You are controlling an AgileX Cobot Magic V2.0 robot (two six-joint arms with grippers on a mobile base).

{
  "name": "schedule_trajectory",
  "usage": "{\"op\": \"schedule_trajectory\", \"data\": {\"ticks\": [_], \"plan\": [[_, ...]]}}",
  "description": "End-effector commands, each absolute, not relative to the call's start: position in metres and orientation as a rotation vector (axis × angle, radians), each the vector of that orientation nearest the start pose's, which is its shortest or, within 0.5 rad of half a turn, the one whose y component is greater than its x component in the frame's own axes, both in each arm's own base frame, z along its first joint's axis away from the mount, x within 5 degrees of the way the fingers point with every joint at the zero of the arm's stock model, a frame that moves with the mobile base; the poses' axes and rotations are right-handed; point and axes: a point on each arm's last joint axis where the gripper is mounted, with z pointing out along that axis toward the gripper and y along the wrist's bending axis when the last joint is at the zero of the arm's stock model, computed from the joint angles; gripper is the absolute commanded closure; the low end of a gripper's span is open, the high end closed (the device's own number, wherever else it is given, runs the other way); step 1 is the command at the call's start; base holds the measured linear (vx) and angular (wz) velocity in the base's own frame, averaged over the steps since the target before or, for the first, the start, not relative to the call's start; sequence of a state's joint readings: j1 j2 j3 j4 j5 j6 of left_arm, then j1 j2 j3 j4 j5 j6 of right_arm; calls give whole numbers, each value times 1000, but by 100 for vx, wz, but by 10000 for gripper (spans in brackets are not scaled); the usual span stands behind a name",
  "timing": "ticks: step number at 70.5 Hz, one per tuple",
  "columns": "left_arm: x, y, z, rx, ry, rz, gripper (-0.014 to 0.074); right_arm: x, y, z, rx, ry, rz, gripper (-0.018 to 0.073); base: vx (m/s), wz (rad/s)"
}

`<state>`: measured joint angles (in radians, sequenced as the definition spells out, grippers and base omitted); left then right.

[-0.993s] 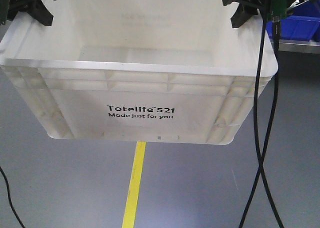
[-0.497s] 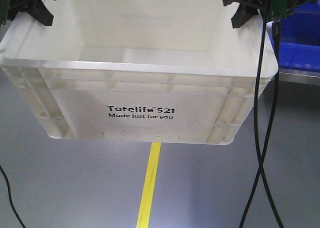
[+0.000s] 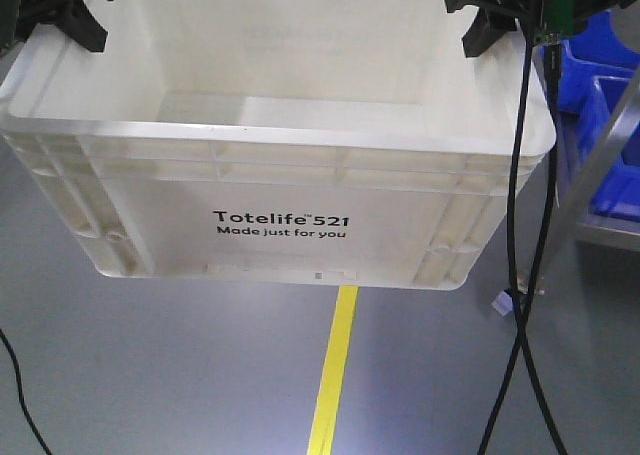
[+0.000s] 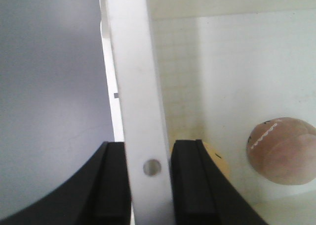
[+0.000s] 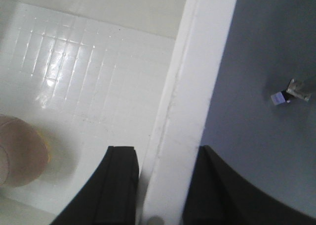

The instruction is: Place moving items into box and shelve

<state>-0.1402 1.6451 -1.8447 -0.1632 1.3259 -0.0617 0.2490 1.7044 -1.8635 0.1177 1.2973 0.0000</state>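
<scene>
The white box (image 3: 280, 225), printed "Totelife 521", hangs above the grey floor, held by both arms at its side rims. My left gripper (image 3: 62, 10) is shut on the left rim; in the left wrist view its fingers (image 4: 148, 185) clamp the white rim (image 4: 133, 62). My right gripper (image 3: 488, 15) is shut on the right rim (image 5: 197, 76), with its fingers (image 5: 165, 190) on either side. Inside the box lies the reddish-brown toy (image 4: 281, 151) (image 5: 19, 158). The cream-yellow toy (image 4: 218, 159) peeks out behind the left gripper's inner finger.
Blue bins (image 3: 605, 85) sit on a grey metal shelf frame (image 3: 595, 160) at the right. A yellow floor line (image 3: 335, 375) runs under the box. Black cables (image 3: 525, 275) hang at the right and a small fitting (image 3: 505, 300) lies on the floor.
The box stays fixed between the grippers while the surroundings slide: the yellow line has shifted right and the blue bins and shelf frame have come nearer at the right.
</scene>
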Motion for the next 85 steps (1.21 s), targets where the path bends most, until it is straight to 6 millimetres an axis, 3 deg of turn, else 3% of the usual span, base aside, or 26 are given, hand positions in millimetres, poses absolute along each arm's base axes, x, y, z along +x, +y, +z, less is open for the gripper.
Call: {"op": "schedule_trajectory", "data": {"ticks": [1, 85], "plan": [[319, -71, 456, 125, 2403, -420, 613, 328, 105, 443, -368, 2407, 350, 571, 56, 11], [319, -71, 456, 125, 2404, -420, 613, 328, 105, 442, -370, 2415, 350, 571, 55, 3]]}}
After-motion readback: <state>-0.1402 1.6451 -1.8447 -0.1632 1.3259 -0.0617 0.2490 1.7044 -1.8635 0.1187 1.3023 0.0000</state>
